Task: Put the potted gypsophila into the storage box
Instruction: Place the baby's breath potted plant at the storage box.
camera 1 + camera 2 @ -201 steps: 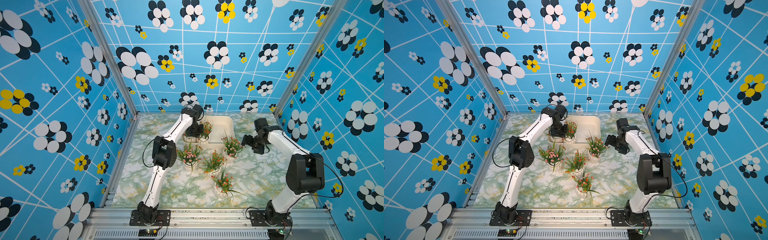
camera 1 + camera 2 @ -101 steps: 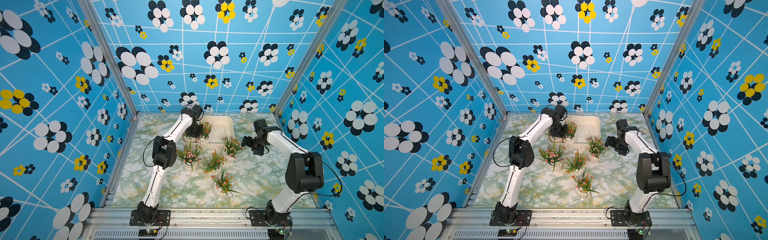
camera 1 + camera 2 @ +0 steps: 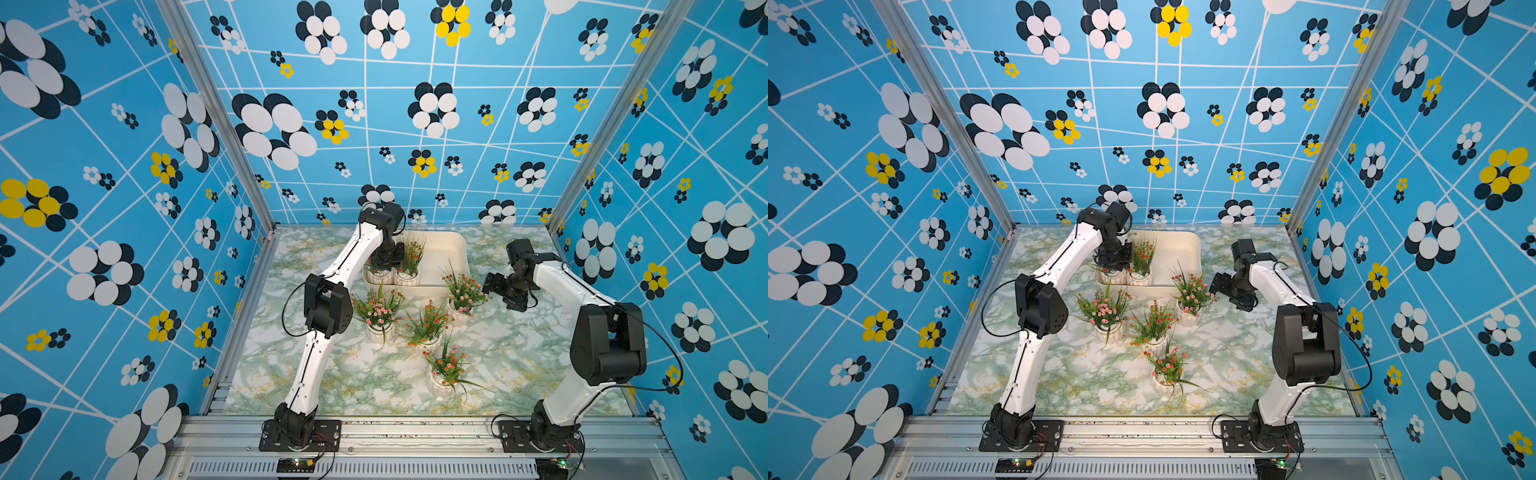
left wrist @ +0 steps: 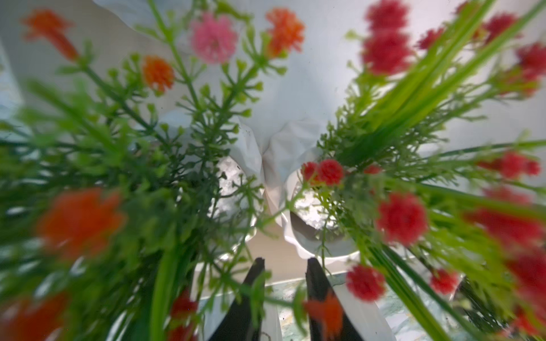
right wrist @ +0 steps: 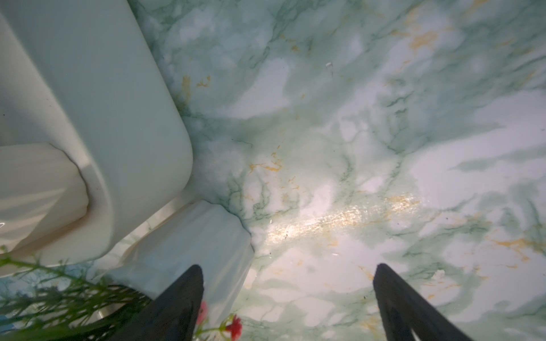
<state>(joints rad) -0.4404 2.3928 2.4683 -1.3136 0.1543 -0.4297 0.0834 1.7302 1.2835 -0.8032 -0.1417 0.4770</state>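
The storage box (image 3: 451,249) lies at the upper middle of the marbled counter (image 3: 519,357) in both top views. Two potted gypsophila (image 3: 409,264) stand side by side in its lower left corner. The red-flowered plant there is in plain sight, and its neighbour pot (image 3: 380,277) is mostly hidden under the left tool (image 3: 386,261).

In the left wrist view, the left tool (image 4: 285,280) has its dark fingers (image 4: 254,295) a narrow gap apart, with only thin green stems crossing between them. The two white pots sit close together beyond the tips.

Four more plants stand on the counter outside the box:
- a pink plant (image 3: 379,311) at centre left;
- an orange-red plant (image 3: 428,326) to its right;
- an orange plant (image 3: 446,368) lowest in the frame;
- a second pink plant (image 3: 463,291) just below the box's lower right corner.

The right tool (image 3: 494,291) hangs just right of that second pink plant, spread wide and holding nothing. In the right wrist view, its pot stands beside one finger.
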